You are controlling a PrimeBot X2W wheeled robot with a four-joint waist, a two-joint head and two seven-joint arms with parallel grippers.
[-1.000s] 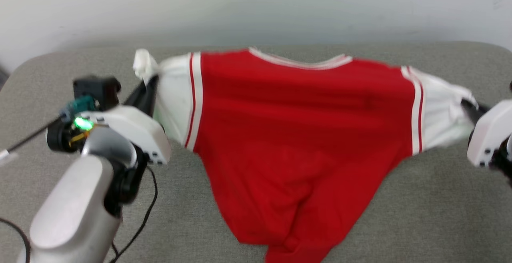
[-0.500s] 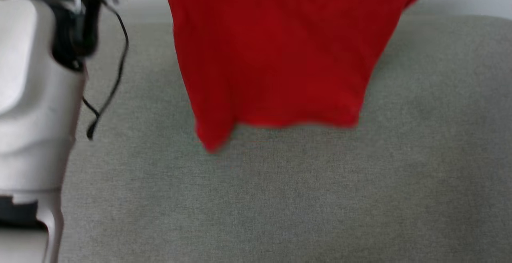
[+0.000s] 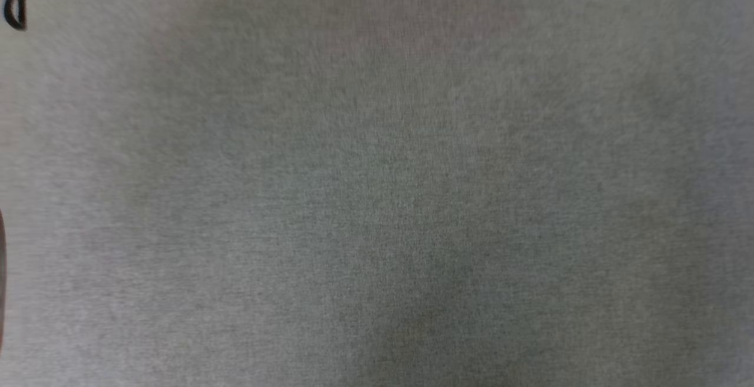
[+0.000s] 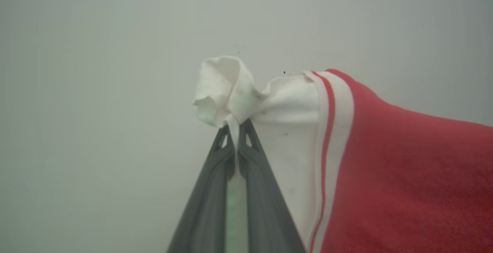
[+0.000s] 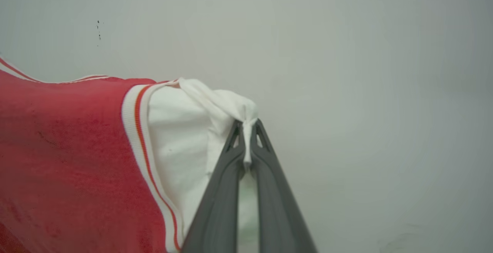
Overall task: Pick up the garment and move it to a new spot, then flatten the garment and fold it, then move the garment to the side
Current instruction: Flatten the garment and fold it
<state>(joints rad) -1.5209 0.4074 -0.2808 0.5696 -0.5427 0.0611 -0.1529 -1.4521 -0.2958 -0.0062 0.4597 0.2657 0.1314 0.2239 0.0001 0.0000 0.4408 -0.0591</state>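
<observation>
A spare indoor workspace, more lab than home: a grey fabric-covered surface (image 3: 377, 198), a blank off-white wall (image 4: 96, 72) behind it (faintly speckled with dark marks), and a black cable (image 3: 15, 13) looping at the edge.

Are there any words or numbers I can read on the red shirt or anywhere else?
None: no word, number or sign can be read.
The red T-shirt with white stripe-edged sleeves is plain on the side seen here.
The grey fabric surface has no print.
The pale wall has a few tiny dark specks, not letters.
</observation>
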